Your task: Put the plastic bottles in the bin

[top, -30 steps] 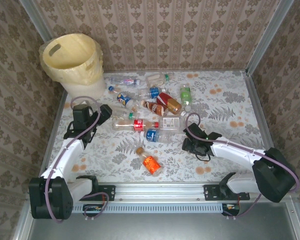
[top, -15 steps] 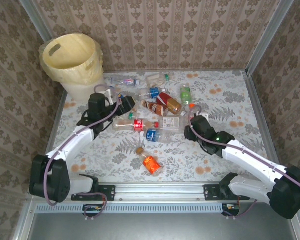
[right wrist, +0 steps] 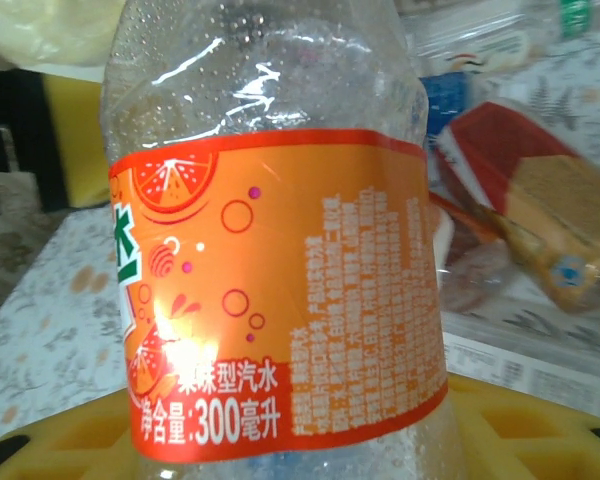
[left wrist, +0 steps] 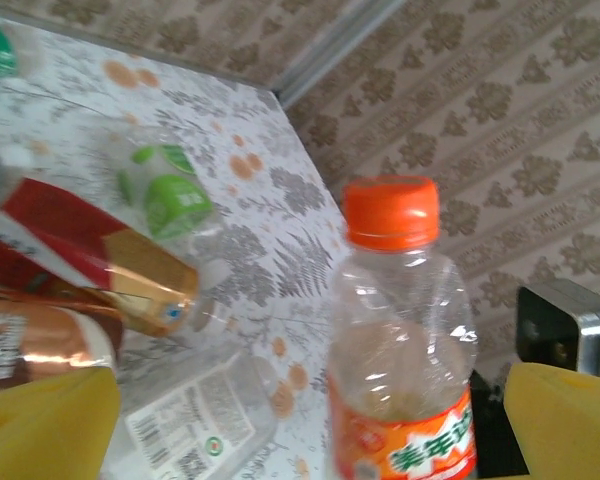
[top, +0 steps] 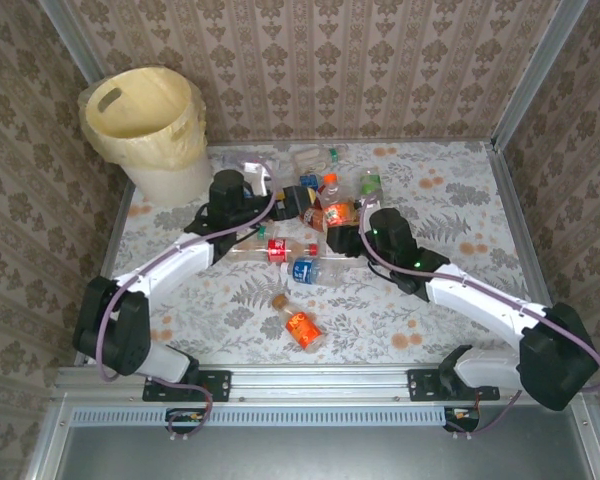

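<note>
My right gripper [top: 342, 232] is shut on a clear plastic bottle [top: 332, 207] with an orange label and orange cap, holding it upright over the pile; its label [right wrist: 280, 290] sits just above my yellow pads [right wrist: 540, 420]. My left gripper [top: 282, 203] is open right beside it. In the left wrist view the held bottle [left wrist: 405, 330] stands between the spread yellow fingers [left wrist: 45, 420], nearer the right one. Several more plastic bottles lie on the table, among them a green-labelled one [top: 370, 185] and a blue-labelled one [top: 305, 268]. The cream bin [top: 145, 120] stands at the far left corner.
A crushed orange bottle [top: 302, 327] lies alone near the front. A red-and-gold bottle [left wrist: 90, 260] and a clear one with a white label [left wrist: 195, 425] lie under the right gripper. Patterned walls close in the table [top: 460, 210] on three sides.
The left arm swung from the table's left side to the pile. The right arm carried the orange bottle from the front right toward the middle, meeting the left gripper.
</note>
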Motion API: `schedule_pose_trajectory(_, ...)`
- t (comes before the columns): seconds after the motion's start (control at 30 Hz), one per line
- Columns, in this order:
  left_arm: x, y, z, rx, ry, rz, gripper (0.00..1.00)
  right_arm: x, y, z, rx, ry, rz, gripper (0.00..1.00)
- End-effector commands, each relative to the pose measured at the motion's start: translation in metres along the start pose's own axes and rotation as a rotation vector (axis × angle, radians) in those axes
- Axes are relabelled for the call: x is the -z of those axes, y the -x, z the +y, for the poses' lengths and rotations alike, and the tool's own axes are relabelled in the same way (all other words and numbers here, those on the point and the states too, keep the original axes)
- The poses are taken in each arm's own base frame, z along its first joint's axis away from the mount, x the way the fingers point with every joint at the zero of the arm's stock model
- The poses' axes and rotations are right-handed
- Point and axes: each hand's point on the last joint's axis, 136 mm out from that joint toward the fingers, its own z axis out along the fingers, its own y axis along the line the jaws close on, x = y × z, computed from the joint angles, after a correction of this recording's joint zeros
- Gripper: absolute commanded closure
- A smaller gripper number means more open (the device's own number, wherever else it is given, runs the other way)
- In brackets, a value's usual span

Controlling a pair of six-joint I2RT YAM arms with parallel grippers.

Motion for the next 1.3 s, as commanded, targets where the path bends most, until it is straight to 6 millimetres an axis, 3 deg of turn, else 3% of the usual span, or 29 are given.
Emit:
schedule_pose_trajectory(0.0,-0.01,0.005,-0.025,-0.071,-0.086,0.003,0.0,-0.001,0.018,0.03,-0.001,0.154,-0.069,0.47)
schedule_pose_trajectory(0.23,-0.022,0.002,-0.024,-0.042,-0.088,0.033,0.0,-0.009,0.019,0.042,0.073,0.197,-0.051,0.46)
schedule_pose_trajectory(0.37,-0.027,-0.005,-0.034,-0.041,-0.148,0.077,0.01,-0.014,0.024,0.047,0.094,0.204,-0.056,0.46)
schedule_pose_trajectory(0.47,-0.031,-0.009,-0.041,-0.045,-0.188,0.103,0.1,-0.015,0.03,0.053,0.103,0.227,-0.068,0.45)
schedule_pose_trajectory(0.7,-0.034,-0.012,-0.034,-0.036,-0.149,0.12,0.4,-0.013,0.035,0.064,0.16,0.269,-0.069,0.42)
schedule_pose_trajectory(0.83,-0.033,-0.009,-0.028,-0.048,-0.117,0.095,0.44,-0.007,0.033,0.07,0.195,0.3,-0.05,0.34)
schedule_pose_trajectory(0.93,-0.032,-0.005,-0.028,-0.066,-0.106,0.08,0.45,-0.002,0.029,0.067,0.204,0.282,-0.033,0.2)
schedule_pose_trajectory(1.03,-0.028,0.001,-0.014,-0.072,-0.021,0.052,0.46,0.006,0.028,0.062,0.223,0.263,-0.055,0.07)
schedule_pose_trajectory(1.27,0.002,0.025,0.032,-0.041,0.151,-0.045,0.48,0.034,0.046,0.043,0.226,0.147,-0.176,0.0)
